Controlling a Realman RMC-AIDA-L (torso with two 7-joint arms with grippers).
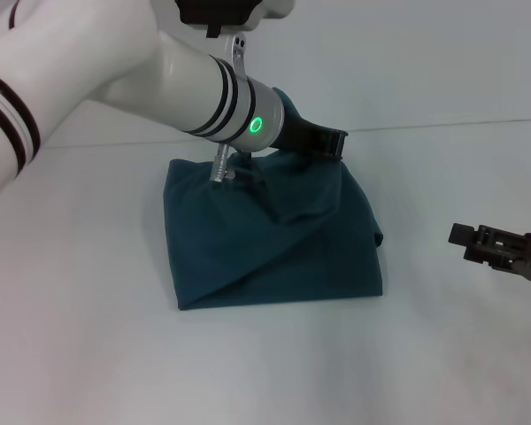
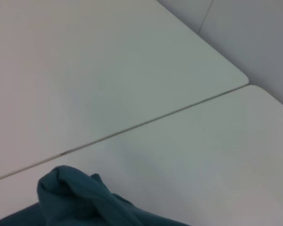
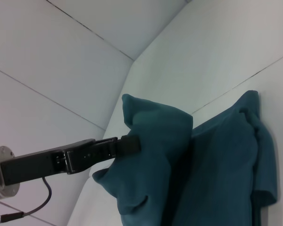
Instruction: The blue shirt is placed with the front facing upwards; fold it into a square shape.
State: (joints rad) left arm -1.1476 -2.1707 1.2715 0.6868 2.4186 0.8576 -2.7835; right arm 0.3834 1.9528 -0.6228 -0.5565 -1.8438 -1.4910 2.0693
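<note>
Where hidden overhead, left gripper [image 3: 132,143] pinching blue shirt [image 3: 217,174].

The shirt [image 1: 274,243] is plain dark teal-blue, with no print showing. It lies on a white table [image 1: 88,354]. At 10 o'clock the left arm [image 1: 115,66] is white with black rings and a green light. At 3 o'clock the right gripper [image 1: 500,248] is black.

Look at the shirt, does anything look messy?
Yes. The blue shirt is folded small, but its far edge is bunched up and lifted off the table by the left end effector.
</note>
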